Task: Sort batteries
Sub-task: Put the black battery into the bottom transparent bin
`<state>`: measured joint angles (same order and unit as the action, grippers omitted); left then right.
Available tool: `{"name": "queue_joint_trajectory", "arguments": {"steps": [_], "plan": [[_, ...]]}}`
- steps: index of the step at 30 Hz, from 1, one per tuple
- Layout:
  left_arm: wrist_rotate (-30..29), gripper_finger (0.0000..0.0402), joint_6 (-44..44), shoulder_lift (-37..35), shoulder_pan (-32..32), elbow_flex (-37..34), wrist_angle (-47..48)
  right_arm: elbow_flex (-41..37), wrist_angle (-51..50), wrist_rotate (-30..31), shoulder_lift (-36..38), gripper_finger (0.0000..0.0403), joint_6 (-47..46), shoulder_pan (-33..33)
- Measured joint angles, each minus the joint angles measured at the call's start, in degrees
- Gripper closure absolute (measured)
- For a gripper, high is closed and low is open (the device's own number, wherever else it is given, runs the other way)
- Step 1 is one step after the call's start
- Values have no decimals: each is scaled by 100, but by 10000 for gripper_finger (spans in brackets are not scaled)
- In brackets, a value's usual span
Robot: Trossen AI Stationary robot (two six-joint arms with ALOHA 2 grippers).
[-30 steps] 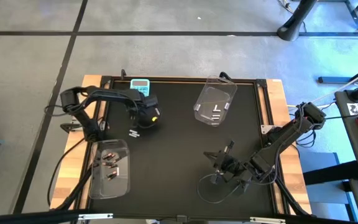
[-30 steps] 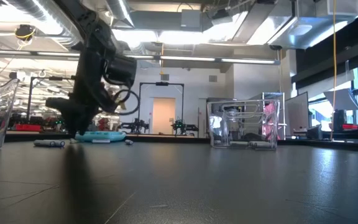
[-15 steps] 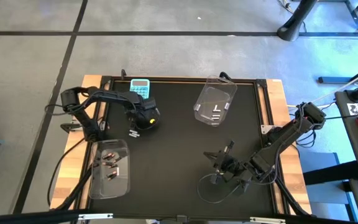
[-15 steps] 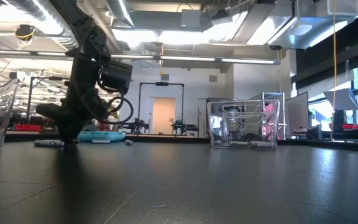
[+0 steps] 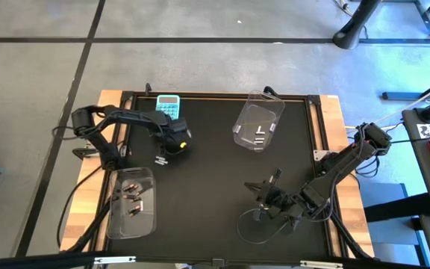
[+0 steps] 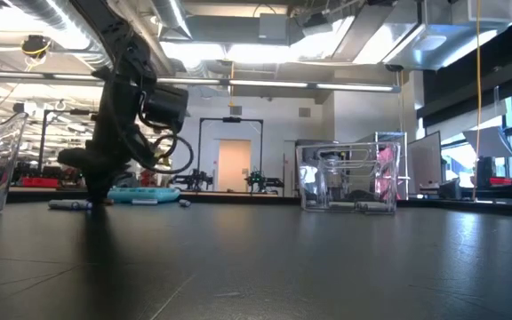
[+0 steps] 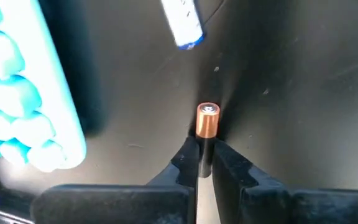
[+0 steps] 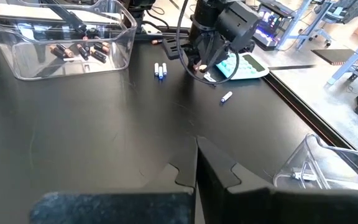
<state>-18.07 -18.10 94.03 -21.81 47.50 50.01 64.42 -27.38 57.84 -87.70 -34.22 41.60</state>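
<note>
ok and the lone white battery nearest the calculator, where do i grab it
Pinch the white battery across its middle, coming straight down: it lies flat on the mat, a thin cylinder with bare space either side, apart from the calculator.

The left arm reaches from its base at the left edge across the far-left part of the surface, wrist bent down so the left tool (image 5: 168,148) points at the surface. Its two dark fingers (image 7: 185,163) are pressed together on a copper-topped battery (image 7: 207,120) that sticks out ahead of their tips. The right arm lies folded low at the near right, its right tool (image 5: 263,196) closed with nothing between the fingers
</note>
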Motion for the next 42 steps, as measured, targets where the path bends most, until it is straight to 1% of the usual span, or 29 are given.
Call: {"name": "queue_joint_trajectory", "arguments": {"steps": [3,7,12,15,19,21,24,26,28,30,32,34,37,39,42], "plan": [[255,393,286,-330,219,58,-109,0,-7,0,0,396,2,0],[216,389,603,-882,591,49,30,0,-7,-2,0,396,0,0],[163,388,1155,-1690,1274,60,147,0,6,-2,0,396,0,0],[108,392,1764,-2214,1783,118,160,0,14,-2,0,396,0,0],[-77,392,3012,-2719,2633,425,24,0,22,54,0,396,0,0],[-231,392,3429,-2891,3166,593,-279,0,28,66,0,396,0,0],[-276,393,3738,-3029,4039,775,-1081,0,31,62,0,396,0,0],[-323,393,3704,-3022,4674,896,-1762,0,33,61,0,396,-2,0],[-492,394,3475,-2928,5315,996,-2409,0,35,61,0,396,-2,0],[-987,394,3443,-2773,5916,1099,-2949,0,37,57,0,396,-2,0],[-1694,394,3929,-2598,6413,1296,-3083,0,37,50,0,396,-2,0],[-2225,394,4335,-2378,6814,1602,-2854,0,39,42,0,396,-2,0],[-2811,394,5201,-1983,7267,2141,-1779,0,48,42,0,396,-2,0],[-2950,394,5996,-1721,7454,2577,-742,0,46,42,0,396,-2,0],[-2933,394,7396,-1386,7621,3097,849,0,46,42,0,396,-2,0]]}}
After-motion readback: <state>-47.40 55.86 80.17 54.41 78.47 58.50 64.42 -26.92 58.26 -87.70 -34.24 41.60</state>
